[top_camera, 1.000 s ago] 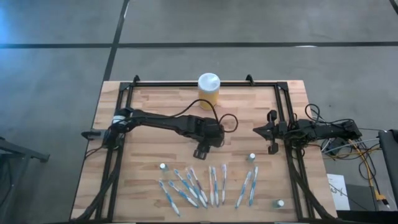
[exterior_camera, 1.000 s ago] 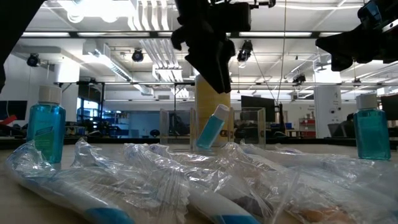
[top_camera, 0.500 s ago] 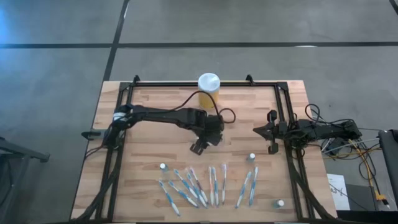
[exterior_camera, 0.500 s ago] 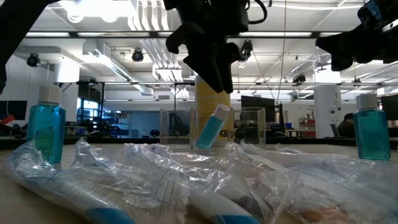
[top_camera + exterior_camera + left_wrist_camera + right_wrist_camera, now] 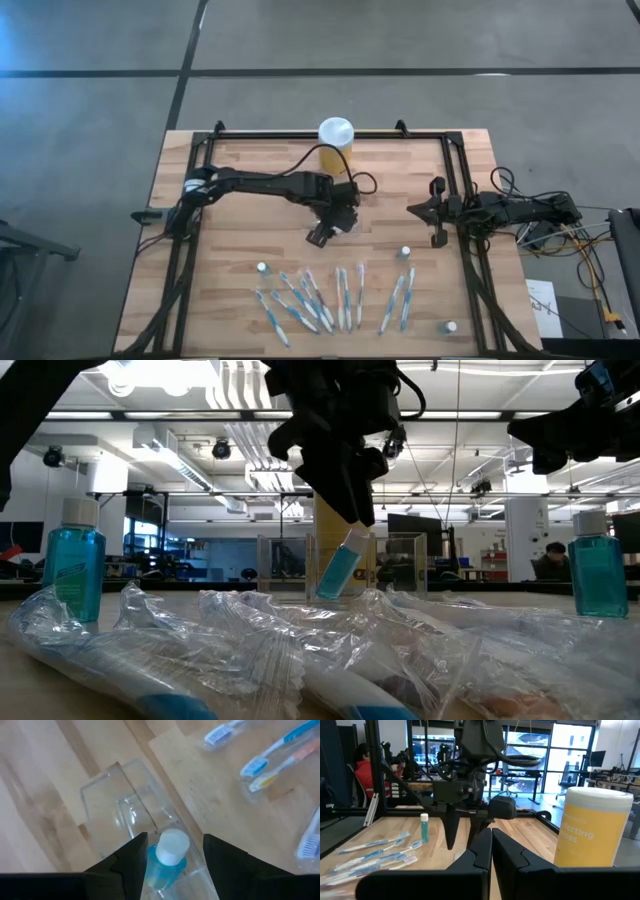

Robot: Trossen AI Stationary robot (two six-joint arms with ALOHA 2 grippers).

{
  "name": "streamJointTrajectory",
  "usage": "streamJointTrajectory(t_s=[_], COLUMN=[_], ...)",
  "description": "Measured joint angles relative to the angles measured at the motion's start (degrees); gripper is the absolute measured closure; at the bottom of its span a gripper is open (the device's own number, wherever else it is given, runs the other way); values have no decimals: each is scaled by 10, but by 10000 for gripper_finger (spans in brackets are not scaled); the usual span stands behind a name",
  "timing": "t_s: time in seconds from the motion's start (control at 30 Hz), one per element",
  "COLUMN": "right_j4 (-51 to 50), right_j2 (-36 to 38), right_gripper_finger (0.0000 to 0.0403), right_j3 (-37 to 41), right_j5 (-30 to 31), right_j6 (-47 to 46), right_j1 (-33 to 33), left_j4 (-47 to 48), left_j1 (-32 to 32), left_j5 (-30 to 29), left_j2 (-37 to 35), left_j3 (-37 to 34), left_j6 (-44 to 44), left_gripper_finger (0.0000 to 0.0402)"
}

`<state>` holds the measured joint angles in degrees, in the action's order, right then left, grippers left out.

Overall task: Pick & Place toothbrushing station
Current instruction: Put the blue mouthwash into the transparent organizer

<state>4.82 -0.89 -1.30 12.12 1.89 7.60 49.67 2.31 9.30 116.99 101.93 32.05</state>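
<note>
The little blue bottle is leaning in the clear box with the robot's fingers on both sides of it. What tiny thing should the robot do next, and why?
Probably lower the left gripper a little further, then close it on the bottle. The little blue bottle already sits tilted inside the clear holder, and the fingers stand apart on either side of its white cap, so it isn't gripped yet. The right gripper waits shut at the table's right side.
</note>
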Motion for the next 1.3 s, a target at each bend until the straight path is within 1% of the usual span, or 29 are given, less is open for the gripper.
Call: streamJointTrajectory(t_s=[0.5, 0.83, 1.17, 1.3], right_j4=[0, 0, 0, 0], right_j2=[0, 0, 0, 0], right_gripper_finger=[394, 394, 394, 394], right_j3=[0, 0, 0, 0], right_j5=[0, 0, 0, 0], right_j6=[0, 1, 1, 1], right_j1=[0, 0, 0, 0], left_j4=[-19, -27, -30, -37], left_j1=[13, 14, 16, 17], left_j5=[2, 5, 4, 6], left_j2=[0, 0, 0, 0], left_j3=[-26, -37, -40, -46], left_j6=[5, 17, 21, 20], left_gripper_finger=[207, 234, 240, 252])
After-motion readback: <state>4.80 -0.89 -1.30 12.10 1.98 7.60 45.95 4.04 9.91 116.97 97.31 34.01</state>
